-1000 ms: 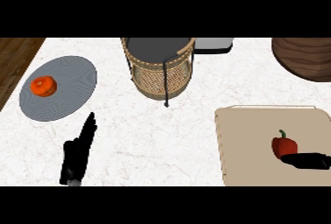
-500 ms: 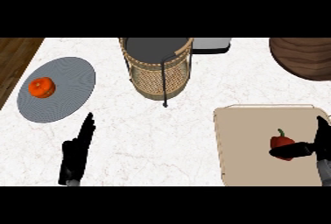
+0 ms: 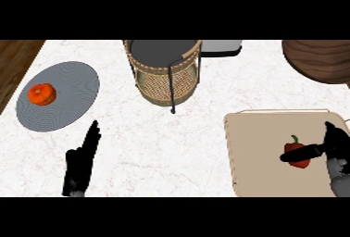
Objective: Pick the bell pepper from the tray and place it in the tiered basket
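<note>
The red bell pepper (image 3: pixel 294 148) with a green stem lies on the beige tray (image 3: pixel 259 152) at the right. My right hand (image 3: pixel 333 147) comes in at the tray's right edge. Its thumb (image 3: pixel 301 155) lies across the pepper's lower side and its fingers (image 3: pixel 335 136) stand straight up just right of the pepper, so the hand is open around it. The wicker tiered basket (image 3: pixel 167 76) stands at the top centre, apart from the tray. My left hand (image 3: pixel 82 162) rests open on the counter at the lower left.
A grey round plate (image 3: pixel 68 99) at the left holds an orange fruit (image 3: pixel 41 94). A dark wooden bowl (image 3: pixel 321 58) sits at the top right, and a grey appliance (image 3: pixel 220 47) stands behind the basket. White marble counter (image 3: pixel 178 148) lies between tray and left hand.
My right hand has moved in from the right, towards the pepper, with the thumb now across the pepper. The pepper and the left hand have kept their places.
</note>
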Controlling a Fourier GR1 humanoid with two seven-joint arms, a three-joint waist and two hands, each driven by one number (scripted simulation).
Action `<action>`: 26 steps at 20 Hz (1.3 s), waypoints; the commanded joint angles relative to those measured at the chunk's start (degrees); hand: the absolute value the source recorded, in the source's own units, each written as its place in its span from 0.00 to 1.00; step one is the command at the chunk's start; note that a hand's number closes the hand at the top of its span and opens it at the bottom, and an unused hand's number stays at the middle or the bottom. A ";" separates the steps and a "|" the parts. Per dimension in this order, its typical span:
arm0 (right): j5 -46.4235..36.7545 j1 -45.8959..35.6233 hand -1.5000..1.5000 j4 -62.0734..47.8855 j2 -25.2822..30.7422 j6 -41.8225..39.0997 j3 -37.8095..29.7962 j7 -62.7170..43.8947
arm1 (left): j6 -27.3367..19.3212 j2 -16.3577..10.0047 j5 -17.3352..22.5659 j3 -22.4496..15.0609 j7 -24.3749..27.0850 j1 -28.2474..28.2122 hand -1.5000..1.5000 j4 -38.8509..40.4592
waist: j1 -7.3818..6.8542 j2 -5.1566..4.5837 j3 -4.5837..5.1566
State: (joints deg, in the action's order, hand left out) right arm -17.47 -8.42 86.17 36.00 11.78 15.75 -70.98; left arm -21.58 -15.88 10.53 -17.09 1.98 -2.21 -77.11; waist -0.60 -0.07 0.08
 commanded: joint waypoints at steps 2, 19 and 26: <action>0.20 -3.30 0.00 -1.97 -1.31 -4.50 -0.53 -12.30 | -0.45 0.37 -0.60 0.23 -3.32 1.68 0.50 -0.84 | 0.27 0.05 -0.03; -0.04 -1.35 0.00 -12.42 -9.35 -2.73 -4.38 -4.08 | 1.10 0.43 -1.92 1.49 -2.95 -1.92 0.50 -3.14 | 0.06 0.05 -0.09; -4.25 -0.55 1.00 -11.41 -10.53 -4.46 -6.99 1.82 | 2.84 2.40 -3.66 3.46 -2.16 0.78 0.50 -0.34 | 0.52 0.07 -0.07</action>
State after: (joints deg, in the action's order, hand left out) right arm -20.58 -7.74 76.32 28.10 7.59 10.18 -65.55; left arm -19.72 -14.23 7.65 -14.43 0.13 -2.34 -77.78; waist 0.07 0.27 0.59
